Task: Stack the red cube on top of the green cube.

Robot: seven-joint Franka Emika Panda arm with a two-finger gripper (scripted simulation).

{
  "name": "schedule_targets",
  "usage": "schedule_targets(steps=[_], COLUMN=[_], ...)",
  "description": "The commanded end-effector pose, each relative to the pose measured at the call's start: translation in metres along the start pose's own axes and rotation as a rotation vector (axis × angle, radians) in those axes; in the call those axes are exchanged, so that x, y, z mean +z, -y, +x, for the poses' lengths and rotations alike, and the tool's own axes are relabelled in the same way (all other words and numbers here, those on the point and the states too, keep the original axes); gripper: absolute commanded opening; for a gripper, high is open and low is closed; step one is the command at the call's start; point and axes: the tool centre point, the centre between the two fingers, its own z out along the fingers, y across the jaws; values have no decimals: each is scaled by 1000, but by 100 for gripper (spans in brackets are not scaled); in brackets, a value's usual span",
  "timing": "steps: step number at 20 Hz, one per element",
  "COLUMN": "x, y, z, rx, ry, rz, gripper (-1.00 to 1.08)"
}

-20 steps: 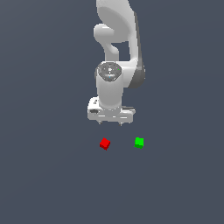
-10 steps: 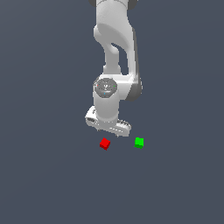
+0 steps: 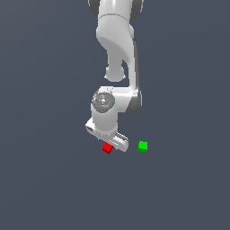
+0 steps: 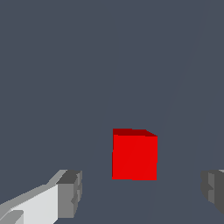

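The red cube [image 3: 107,148] lies on the dark grey floor, right under my white gripper [image 3: 110,140]. The green cube [image 3: 143,146] lies apart from it, toward the exterior view's right, and does not show in the wrist view. In the wrist view the red cube [image 4: 134,154] is large and sits just ahead of the gap between my two fingers. The gripper [image 4: 142,189] is open and empty, with one grey fingertip [image 4: 70,192] on one side of the cube and the other fingertip [image 4: 213,186] on the other side. Neither touches the cube.
The plain dark grey floor [image 3: 54,179] spreads all around both cubes. My white arm [image 3: 117,45] comes down from above, behind the cubes.
My gripper has come down toward the red cube and its hand has turned. The two cubes have not moved.
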Motion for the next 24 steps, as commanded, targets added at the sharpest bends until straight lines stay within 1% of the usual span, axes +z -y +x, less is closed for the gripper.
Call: schedule_targets(steps=[1,11,20,24], x=[3,7,48,55], y=[0,-1,-2,-1], z=[4,5,4,5], rx=[25,32,33,33], ry=[-2,-2,-2,-2], rz=[1,2,2,2], gripper=[100,100,100,100])
